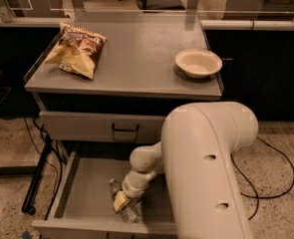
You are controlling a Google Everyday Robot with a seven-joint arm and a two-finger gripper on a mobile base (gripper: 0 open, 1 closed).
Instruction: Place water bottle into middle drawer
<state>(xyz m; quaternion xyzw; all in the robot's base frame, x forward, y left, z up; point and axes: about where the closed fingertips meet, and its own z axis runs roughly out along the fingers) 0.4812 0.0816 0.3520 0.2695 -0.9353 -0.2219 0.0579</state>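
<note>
The middle drawer (81, 193) is pulled open below the cabinet top; its grey floor shows on the left. The water bottle (130, 213) lies on its side on the drawer floor, cap toward the back, near the drawer's middle front. My gripper (120, 201) reaches down into the drawer and sits right over the bottle's middle, hiding part of it. My large cream arm (206, 168) covers the drawer's right half.
A closed grey drawer with a black handle (125, 129) sits above the open one. On the cabinet top (136, 59) lie a chip bag (76, 49) at the left and a cream bowl (198, 62) at the right. Cables run on the floor (281, 183).
</note>
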